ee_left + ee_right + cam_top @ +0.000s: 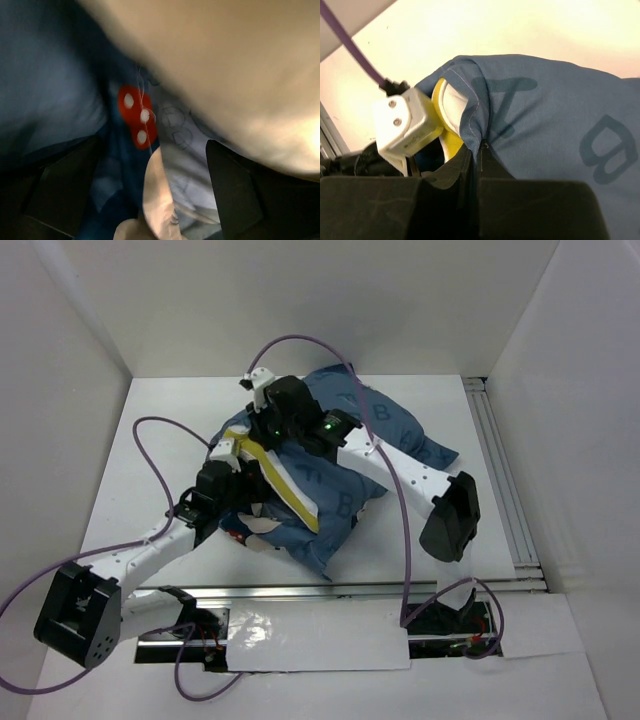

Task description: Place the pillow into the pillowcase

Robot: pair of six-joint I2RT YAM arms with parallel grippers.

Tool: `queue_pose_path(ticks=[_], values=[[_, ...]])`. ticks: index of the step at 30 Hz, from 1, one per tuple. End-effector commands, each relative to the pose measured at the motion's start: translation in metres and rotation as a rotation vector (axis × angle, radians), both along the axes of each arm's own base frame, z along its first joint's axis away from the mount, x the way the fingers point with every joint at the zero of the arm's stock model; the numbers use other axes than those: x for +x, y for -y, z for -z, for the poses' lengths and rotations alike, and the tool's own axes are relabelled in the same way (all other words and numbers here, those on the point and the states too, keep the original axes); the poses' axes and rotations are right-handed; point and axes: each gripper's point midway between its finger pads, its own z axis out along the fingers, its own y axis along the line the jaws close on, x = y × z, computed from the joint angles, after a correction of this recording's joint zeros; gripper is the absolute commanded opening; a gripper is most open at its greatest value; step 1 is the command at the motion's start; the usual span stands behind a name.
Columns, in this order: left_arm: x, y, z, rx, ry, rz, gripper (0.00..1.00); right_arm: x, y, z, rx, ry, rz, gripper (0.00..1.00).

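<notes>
Right wrist view: pillowcase [545, 125] is pinched tight by right fingers [452, 172], bottom centre; left fingers [230, 190] are spread wide.

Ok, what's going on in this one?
Two robot arms are working the pillow into the blue pillowcase. The right gripper is shut on the pillowcase hem at the opening, where the pillow's yellow edge shows. The left gripper is open and holds nothing, close up against the case and pillow. The pillow is only partly inside.
</notes>
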Motion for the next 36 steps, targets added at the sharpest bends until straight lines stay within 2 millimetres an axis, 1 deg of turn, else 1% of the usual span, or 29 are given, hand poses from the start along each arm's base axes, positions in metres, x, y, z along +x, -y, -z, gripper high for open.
queue_pose_path(ticks=[1, 2, 3, 4, 5, 6, 7, 8, 9, 10, 11, 12, 15, 16, 17, 18, 19, 20, 22, 23, 24, 25, 26, 27, 29, 30, 33, 35, 36], values=[[0.014, 0.002, -0.029, 0.020, 0.101, -0.090, 1.00, -0.009, 0.020, -0.135, 0.246, 0.172, 0.040, 0.00], [0.012, 0.001, -0.031, 0.022, 0.090, -0.116, 1.00, -0.004, 0.024, -0.135, 0.244, 0.176, 0.059, 0.00], [0.012, -0.001, -0.034, 0.037, 0.092, -0.147, 1.00, -0.006, 0.028, -0.143, 0.256, 0.185, 0.059, 0.00], [0.015, 0.000, -0.047, 0.007, 0.098, -0.190, 1.00, -0.007, 0.035, -0.153, 0.282, 0.189, 0.072, 0.00], [0.014, 0.000, -0.046, 0.031, 0.089, -0.203, 1.00, -0.006, 0.039, -0.150, 0.287, 0.191, 0.071, 0.00], [0.013, -0.005, -0.044, 0.070, 0.087, -0.258, 1.00, -0.010, 0.039, -0.152, 0.303, 0.184, 0.063, 0.00], [0.019, -0.005, -0.046, 0.072, 0.086, -0.301, 1.00, -0.020, 0.045, -0.164, 0.336, 0.192, 0.045, 0.00], [0.018, -0.005, -0.037, 0.093, 0.062, -0.300, 1.00, -0.020, 0.045, -0.159, 0.327, 0.185, 0.045, 0.00], [0.021, -0.004, -0.036, 0.099, 0.063, -0.320, 1.00, -0.024, 0.046, -0.167, 0.345, 0.195, 0.029, 0.00], [0.025, 0.002, -0.032, 0.105, 0.054, -0.325, 1.00, -0.029, 0.047, -0.167, 0.352, 0.185, 0.018, 0.00], [0.028, 0.001, -0.030, 0.114, 0.050, -0.345, 1.00, -0.031, 0.046, -0.164, 0.344, 0.175, 0.010, 0.00], [0.033, 0.003, -0.034, 0.120, 0.069, -0.362, 1.00, -0.032, 0.045, -0.164, 0.346, 0.173, 0.001, 0.00], [0.044, 0.005, -0.022, 0.159, 0.052, -0.384, 0.91, -0.030, 0.052, -0.160, 0.341, 0.153, -0.002, 0.00], [0.049, 0.006, -0.028, 0.180, 0.049, -0.388, 0.78, -0.032, 0.054, -0.161, 0.341, 0.153, -0.002, 0.00], [0.049, 0.004, -0.028, 0.190, 0.027, -0.406, 0.33, -0.033, 0.054, -0.157, 0.329, 0.142, -0.001, 0.00], [0.049, -0.002, -0.029, 0.208, 0.015, -0.447, 0.13, -0.026, 0.060, -0.154, 0.317, 0.141, 0.028, 0.00], [0.050, -0.001, -0.037, 0.173, 0.010, -0.483, 0.00, -0.015, 0.058, -0.136, 0.273, 0.133, 0.057, 0.00], [0.043, -0.006, -0.030, 0.204, -0.025, -0.484, 0.00, -0.010, 0.059, -0.125, 0.233, 0.121, 0.079, 0.00], [0.040, -0.006, -0.052, 0.151, 0.013, -0.479, 0.00, 0.001, 0.056, -0.097, 0.164, 0.095, 0.108, 0.00], [0.034, -0.010, -0.053, 0.148, 0.015, -0.479, 0.00, 0.010, 0.052, -0.065, 0.089, 0.065, 0.119, 0.00], [0.031, -0.012, -0.062, 0.129, 0.033, -0.481, 0.00, 0.014, 0.052, -0.045, 0.042, 0.048, 0.124, 0.00], [0.028, -0.023, -0.068, 0.113, 0.039, -0.499, 0.00, 0.021, 0.051, -0.019, -0.009, 0.029, 0.140, 0.00], [0.022, -0.033, -0.092, 0.068, 0.088, -0.502, 0.00, 0.024, 0.056, -0.001, -0.050, 0.008, 0.144, 0.00], [0.019, -0.041, -0.099, 0.053, 0.101, -0.501, 0.00, 0.022, 0.059, 0.029, -0.104, -0.018, 0.136, 0.00], [0.013, -0.060, -0.122, 0.019, 0.141, -0.498, 0.00, 0.028, 0.063, 0.067, -0.168, -0.044, 0.171, 0.00], [0.005, -0.067, -0.146, -0.022, 0.196, -0.492, 0.00, 0.028, 0.063, 0.082, -0.192, -0.063, 0.170, 0.00], [-0.007, -0.086, -0.180, -0.043, 0.266, -0.487, 0.00, 0.032, 0.066, 0.127, -0.271, -0.095, 0.181, 0.00], [-0.010, -0.101, -0.182, -0.005, 0.251, -0.524, 0.00, 0.030, 0.065, 0.142, -0.292, -0.099, 0.151, 0.00], [-0.010, -0.106, -0.191, -0.018, 0.255, -0.558, 0.00, 0.025, 0.060, 0.150, -0.283, -0.121, 0.115, 0.00]])
